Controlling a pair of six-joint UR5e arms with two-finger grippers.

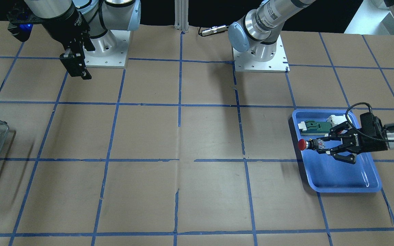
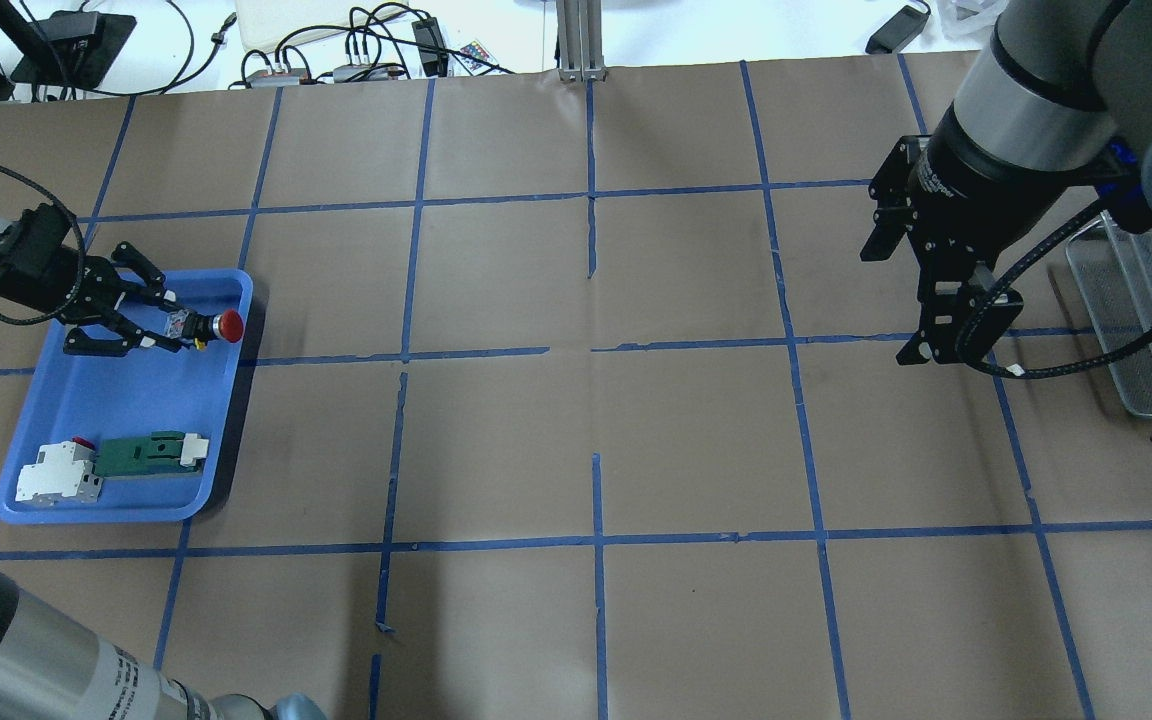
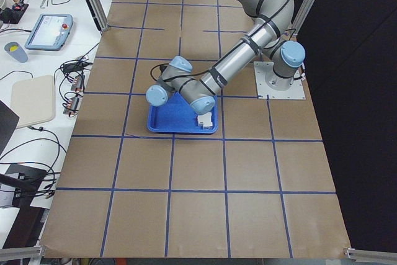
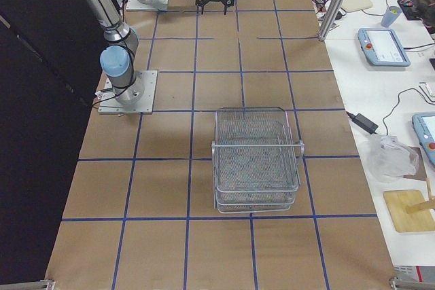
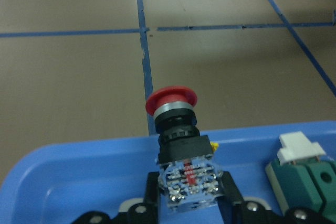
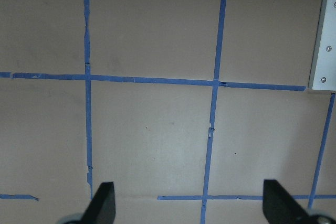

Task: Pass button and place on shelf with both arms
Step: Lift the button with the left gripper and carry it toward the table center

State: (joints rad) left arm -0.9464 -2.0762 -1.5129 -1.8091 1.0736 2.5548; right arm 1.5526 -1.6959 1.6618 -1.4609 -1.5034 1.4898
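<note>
The button [image 2: 221, 326], with a red cap and black body, is held sideways in my left gripper [image 2: 176, 325], whose fingers are shut on its whitish terminal end. It hangs just over the far end of the blue tray [image 2: 136, 400], cap pointing toward the table's middle. It also shows in the front view [image 1: 303, 144] and the left wrist view [image 5: 177, 129]. The wire shelf [image 4: 257, 161] stands at the table's right end, also seen in the overhead view [image 2: 1146, 320]. My right gripper [image 2: 951, 335] is open and empty, raised above the table beside the shelf, fingertips [image 6: 102, 205] wide apart.
A green-and-white flat part [image 2: 151, 452] and a white block with red [image 2: 56, 475] lie at the near end of the tray. Brown paper with blue tape lines [image 2: 591, 350] covers the table between the arms. Cables and devices [image 2: 356, 50] lie beyond the far edge.
</note>
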